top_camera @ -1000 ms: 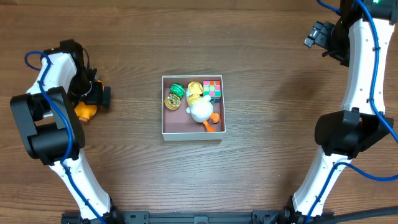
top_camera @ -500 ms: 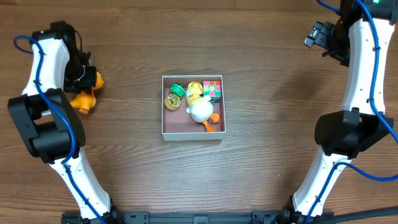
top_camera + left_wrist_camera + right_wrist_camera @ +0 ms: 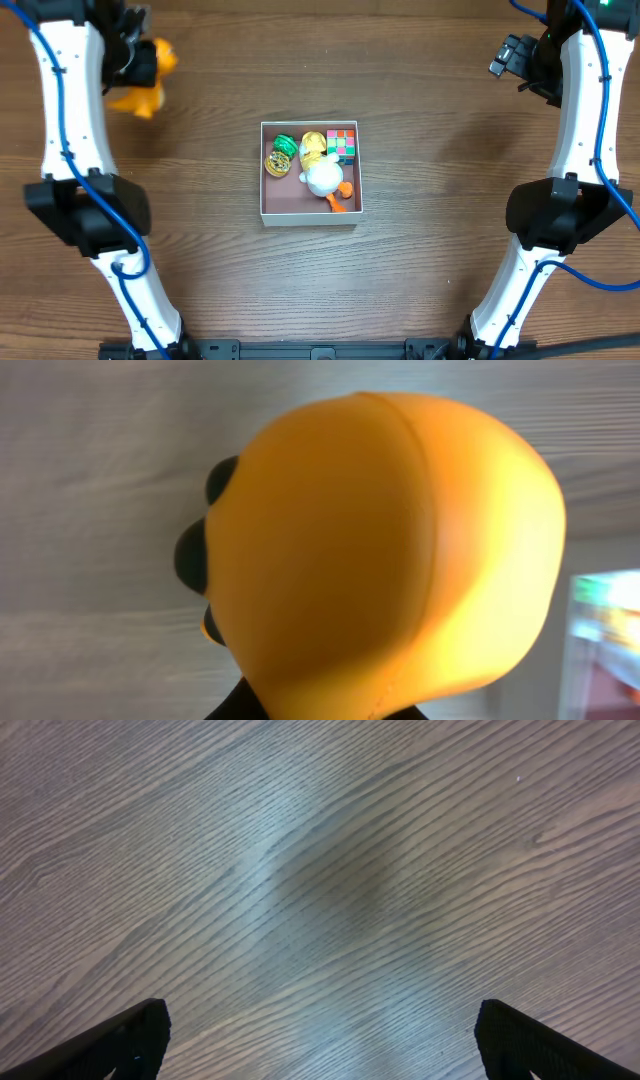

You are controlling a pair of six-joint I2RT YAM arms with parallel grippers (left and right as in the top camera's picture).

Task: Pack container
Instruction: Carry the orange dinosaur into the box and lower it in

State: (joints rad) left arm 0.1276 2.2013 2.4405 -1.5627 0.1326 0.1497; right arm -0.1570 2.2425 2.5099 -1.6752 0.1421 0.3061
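The container (image 3: 290,203), a shallow white-walled square box with a pink-brown floor, lies at the table's middle. Inside it are a green toy (image 3: 284,146), a yellow toy (image 3: 312,147), a colour cube (image 3: 342,144) and a white duck (image 3: 322,178). My left gripper (image 3: 135,62) is at the far left, shut on a round orange toy (image 3: 150,78) that hangs above the wood. In the left wrist view the orange toy (image 3: 380,550) fills the frame and hides the fingers; the container (image 3: 605,645) shows at the right edge. My right gripper (image 3: 320,1050) stands open over bare wood, far right of the box.
Dark wooden table (image 3: 450,200) all round the box. The right arm (image 3: 575,120) stands along the right edge, and the left arm (image 3: 70,130) along the left edge.
My left gripper has shut on the orange toy, lifted it off the table and carried it toward the far left corner. The right arm has not moved.
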